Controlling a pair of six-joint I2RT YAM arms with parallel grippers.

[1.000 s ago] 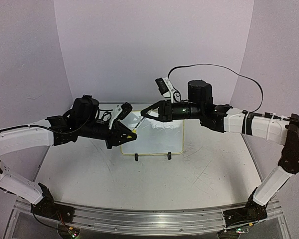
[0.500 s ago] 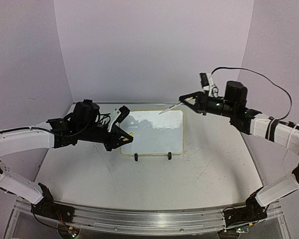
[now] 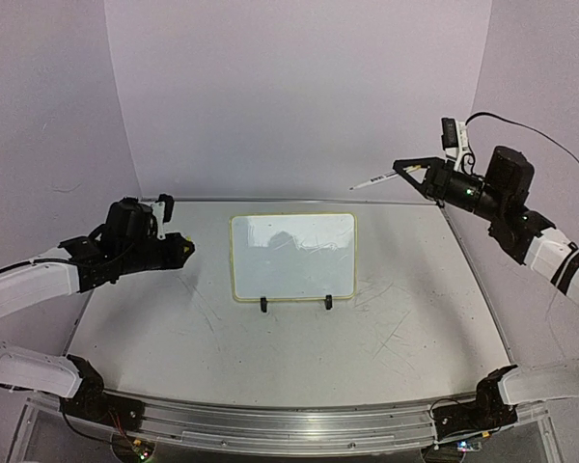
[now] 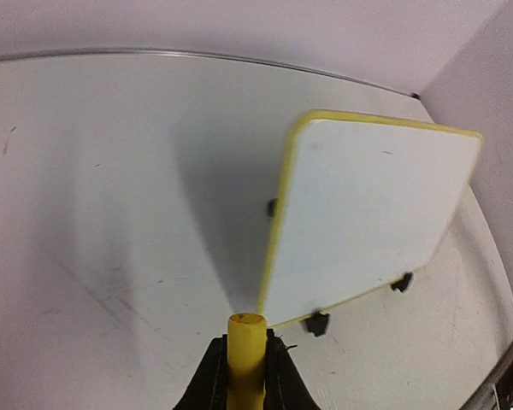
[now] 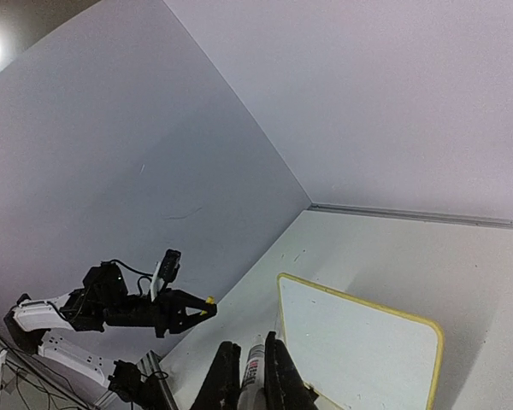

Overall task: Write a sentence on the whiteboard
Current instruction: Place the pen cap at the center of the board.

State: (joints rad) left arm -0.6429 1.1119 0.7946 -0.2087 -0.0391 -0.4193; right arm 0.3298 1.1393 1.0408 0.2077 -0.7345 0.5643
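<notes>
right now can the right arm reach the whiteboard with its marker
Probably yes: nothing stands between the marker in the right fingers and the whiteboard, and the left arm sits off to the side.

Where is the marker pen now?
In the top view the marker pen is in the air right of centre, held in the right gripper, its tip just above the top right corner of the whiteboard.

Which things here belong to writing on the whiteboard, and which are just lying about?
Belongs to the job: whiteboard, standing on its clip feet; marker, held in the right gripper; yellow tube, probably the marker's cap, held in the left gripper.
Just there: table; metal rail along its near edge.
</notes>
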